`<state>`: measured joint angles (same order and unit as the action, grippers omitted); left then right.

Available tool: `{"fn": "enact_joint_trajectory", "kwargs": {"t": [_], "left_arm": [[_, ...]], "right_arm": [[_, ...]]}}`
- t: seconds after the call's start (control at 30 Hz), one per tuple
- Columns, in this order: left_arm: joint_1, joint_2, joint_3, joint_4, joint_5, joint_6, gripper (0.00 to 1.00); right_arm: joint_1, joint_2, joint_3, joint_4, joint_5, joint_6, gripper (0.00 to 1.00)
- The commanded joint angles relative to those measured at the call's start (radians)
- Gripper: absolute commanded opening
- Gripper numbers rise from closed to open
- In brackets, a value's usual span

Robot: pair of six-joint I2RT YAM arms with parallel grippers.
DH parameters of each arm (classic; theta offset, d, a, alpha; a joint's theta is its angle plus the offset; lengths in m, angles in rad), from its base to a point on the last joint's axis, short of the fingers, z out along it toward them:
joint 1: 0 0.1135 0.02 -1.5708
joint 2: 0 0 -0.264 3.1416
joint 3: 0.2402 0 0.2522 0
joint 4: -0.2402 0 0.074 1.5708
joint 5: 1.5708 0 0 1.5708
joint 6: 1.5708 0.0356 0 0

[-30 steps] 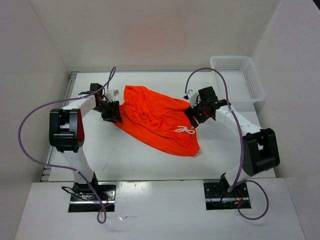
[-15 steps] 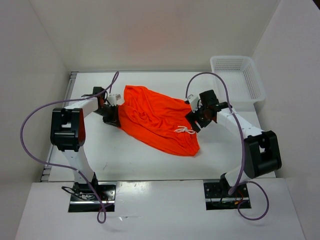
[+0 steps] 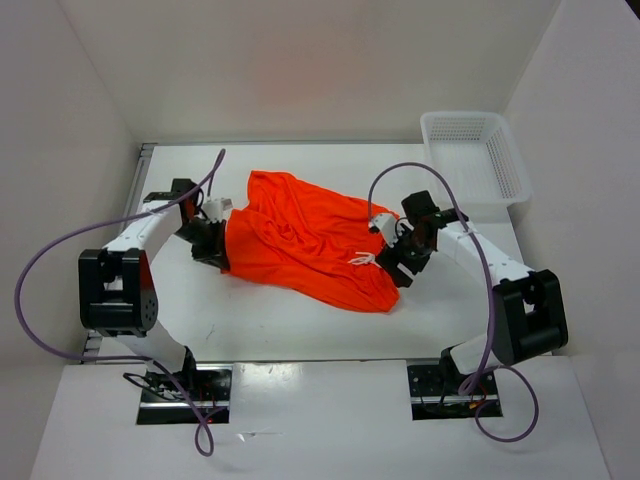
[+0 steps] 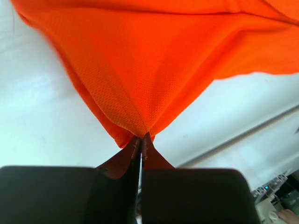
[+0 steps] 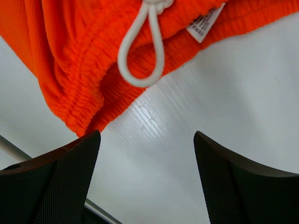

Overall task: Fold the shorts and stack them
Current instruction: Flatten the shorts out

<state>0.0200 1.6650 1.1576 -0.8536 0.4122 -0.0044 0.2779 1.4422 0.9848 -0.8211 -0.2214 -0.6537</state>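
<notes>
Shorts [image 3: 300,250] tugged nearer; left jaws pinch possibly the hem [image 4: 133,130].

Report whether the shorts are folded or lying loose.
Not folded. The shorts lie rumpled and spread on the table; the left gripper pinches one edge, the right gripper is open beside the waistband.

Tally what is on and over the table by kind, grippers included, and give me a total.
Shorts: 1, orange
Basket: 1, white
Grippers: 2, the left gripper and the right gripper
Total: 4
</notes>
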Motion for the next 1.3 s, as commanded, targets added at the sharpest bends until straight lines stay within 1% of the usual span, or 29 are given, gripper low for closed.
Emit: {"fn": "enact_joint_trajectory", "kwargs": {"t": [0.0, 0.07, 0.13, 0.2, 0.3, 0.33, 0.37, 0.43, 0.47, 0.53, 0.6, 0.63, 0.67, 0.7, 0.73, 0.8, 0.83, 0.87, 0.9, 0.97, 1.0, 1.03, 1.1, 1.23, 1.27], "left_arm": [[0.024, -0.05, 0.019, -0.14, -0.003, 0.004, 0.0], [0.024, -0.05, 0.054, -0.191, 0.01, 0.004, 0.0], [0.014, -0.05, 0.065, -0.251, -0.028, 0.004, 0.0], [0.014, -0.05, 0.077, -0.285, -0.038, 0.004, 0.0], [0.014, -0.077, 0.045, -0.294, -0.056, 0.004, 0.0], [0.014, -0.077, 0.045, -0.294, -0.056, 0.004, 0.0], [0.014, -0.077, 0.045, -0.294, -0.056, 0.004, 0.0], [0.014, -0.077, 0.045, -0.294, -0.056, 0.004, 0.0], [0.014, -0.077, 0.045, -0.294, -0.056, 0.004, 0.0], [0.023, -0.068, 0.054, -0.294, -0.056, 0.004, 0.0], [0.023, -0.059, 0.054, -0.305, -0.046, 0.004, 0.0], [0.023, -0.05, 0.054, -0.305, -0.046, 0.004, 0.0], [0.023, -0.05, 0.065, -0.315, -0.046, 0.004, 0.0], [0.023, -0.041, 0.065, -0.315, -0.046, 0.004, 0.0], [0.023, -0.04, 0.079, -0.315, -0.059, 0.004, 0.0], [0.032, -0.031, 0.12, -0.355, -0.085, 0.004, 0.0], [0.043, -0.04, 0.132, -0.39, -0.096, 0.004, 0.0], [0.043, -0.057, 0.132, -0.406, -0.11, 0.004, 0.0], [0.043, -0.069, 0.123, -0.415, -0.163, 0.004, 0.0], [0.043, -0.089, 0.026, -0.415, -0.232, 0.004, 0.0], [0.032, -0.102, -0.011, -0.415, -0.295, 0.004, 0.0], [0.023, -0.102, -0.068, -0.404, -0.32, 0.004, 0.0], [-0.005, -0.102, -0.096, -0.404, -0.358, 0.004, 0.0], [-0.028, -0.071, -0.096, -0.415, -0.384, 0.004, 0.0], [-0.044, -0.071, -0.096, -0.427, -0.394, 0.004, 0.0]], "right_arm": [[0.032, -0.023, -0.026, -0.062, -0.027, -0.054, 0.86], [0.07, -0.023, -0.026, -0.079, -0.038, -0.064, 0.86], [0.115, -0.023, -0.037, -0.089, -0.048, -0.064, 0.86], [0.139, -0.014, -0.037, -0.089, -0.058, -0.064, 0.86], [0.173, 0.018, -0.06, -0.06, -0.067, -0.052, 0.86], [0.188, 0.027, -0.06, -0.049, -0.067, -0.038, 0.83], [0.188, 0.036, -0.081, -0.036, -0.067, -0.038, 0.75], [0.188, 0.076, -0.1, 0.014, -0.041, 0.011, 0.63], [0.188, 0.09, -0.1, 0.026, -0.03, 0.011, 0.54], [0.188, 0.133, -0.1, 0.027, -0.018, 0.02, 0.53], [0.188, 0.185, -0.08, 0.027, 0.005, 0.029, 0.45], [0.188, 0.205, -0.08, 0.017, 0.005, 0.029, 0.39], [0.188, 0.227, -0.062, 0.008, 0.014, 0.029, 0.29], [0.188, 0.266, -0.034, -0.019, 0.014, 0.029, 0.1], [0.188, 0.28, -0.017, -0.035, 0.005, 0.029, 0.02], [0.188, 0.29, 0.047, -0.082, -0.022, 0.019, 0.0], [0.188, 0.278, 0.06, -0.134, -0.036, 0.003, 0.0], [0.188, 0.259, 0.06, -0.156, -0.048, -0.01, 0.0], [0.188, 0.238, 0.036, -0.177, -0.065, -0.035, 0.0], [0.24, 0.178, 0.005, -0.188, -0.065, -0.064, 0.0], [0.254, 0.178, 0.005, -0.173, -0.038, -0.064, 0.0], [0.263, 0.178, 0.005, -0.173, -0.038, -0.064, 0.0], [0.276, 0.198, 0.026, -0.184, -0.038, -0.064, 0.0], [0.287, 0.211, 0.026, -0.233, -0.012, -0.077, 0.0], [0.296, 0.211, 0.026, -0.251, 0.0, -0.096, 0.02]]}}
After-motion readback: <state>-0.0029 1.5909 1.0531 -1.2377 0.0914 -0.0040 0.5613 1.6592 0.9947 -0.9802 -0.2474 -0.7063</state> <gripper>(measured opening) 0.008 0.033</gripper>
